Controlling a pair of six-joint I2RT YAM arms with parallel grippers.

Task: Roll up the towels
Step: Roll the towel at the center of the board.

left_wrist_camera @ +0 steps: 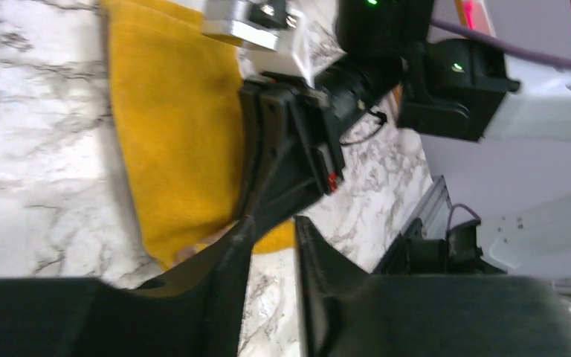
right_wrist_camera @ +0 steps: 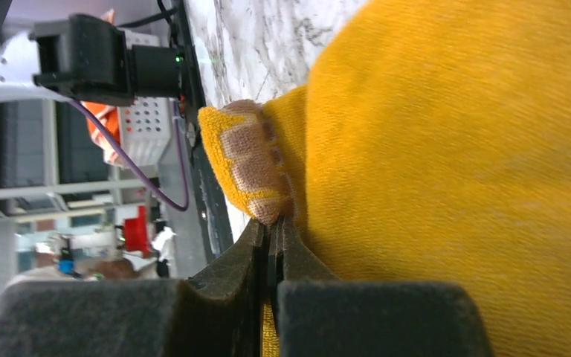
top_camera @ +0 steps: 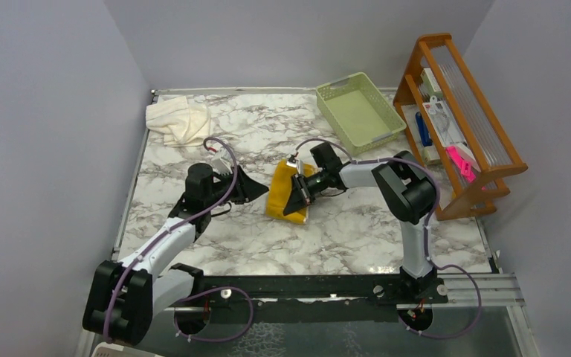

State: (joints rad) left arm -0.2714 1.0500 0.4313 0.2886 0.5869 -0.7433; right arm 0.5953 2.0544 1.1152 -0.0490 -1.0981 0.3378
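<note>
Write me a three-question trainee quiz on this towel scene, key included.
1. True or false: the pale green basket holds a towel.
2. Which gripper pinches the mustard-yellow towel? A) left B) right C) both
3. Fill in: the cream-white towel lies crumpled at the table's far-____ corner.
Key: 1 false; 2 B, the right gripper is shut on it; 3 left.
</note>
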